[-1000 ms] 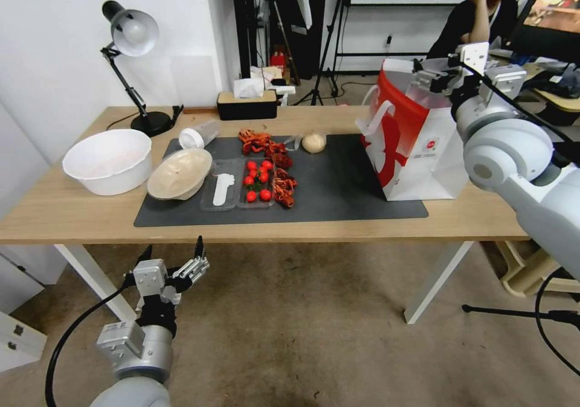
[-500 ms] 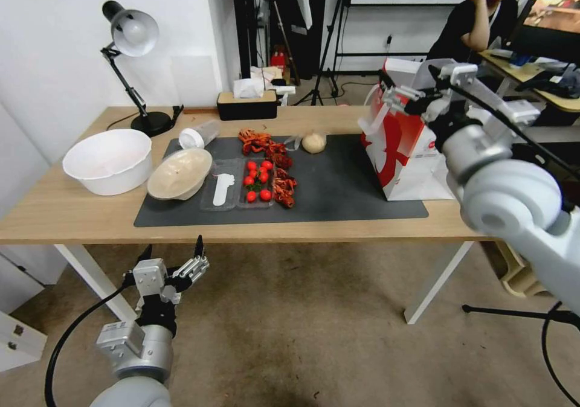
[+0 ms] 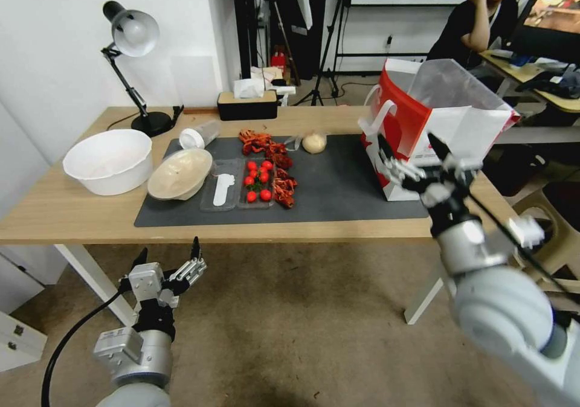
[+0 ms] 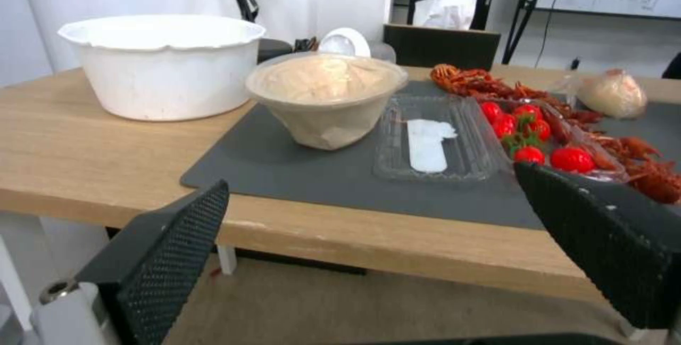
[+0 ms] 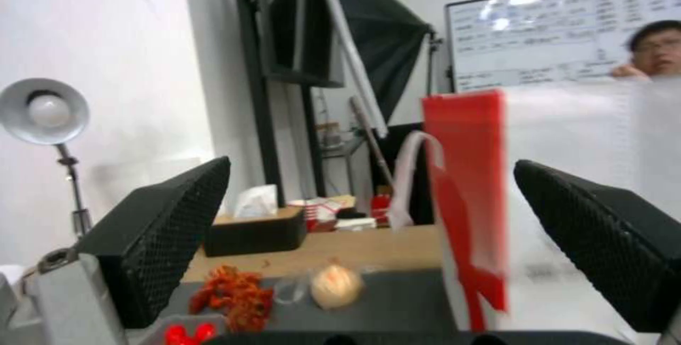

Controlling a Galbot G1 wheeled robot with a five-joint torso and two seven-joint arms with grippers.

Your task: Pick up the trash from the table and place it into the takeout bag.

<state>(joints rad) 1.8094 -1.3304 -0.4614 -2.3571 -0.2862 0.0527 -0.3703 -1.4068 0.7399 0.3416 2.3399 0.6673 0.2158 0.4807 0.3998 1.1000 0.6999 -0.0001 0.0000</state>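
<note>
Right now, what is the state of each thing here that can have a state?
takeout bag: upright on the table, mouth open.
tan round bowl: tilted, on the mat.
clear white-lidded tub: lying on its side, lid on.
beige lump in clear wrap: wrapped, on the mat.
left gripper: open, empty, in front of the table edge.
right gripper: open, empty, before the bag.

The bench has a matt light-wood top under a dull dark grey mat, on which the takeout bag shows smooth white paper with glossy red side panels. The tan bowl looks like matt pulp under clear film, beside a glossy clear plastic tray. Both claws, left and right, have brushed metal bodies and black fingers with textured pads.
</note>
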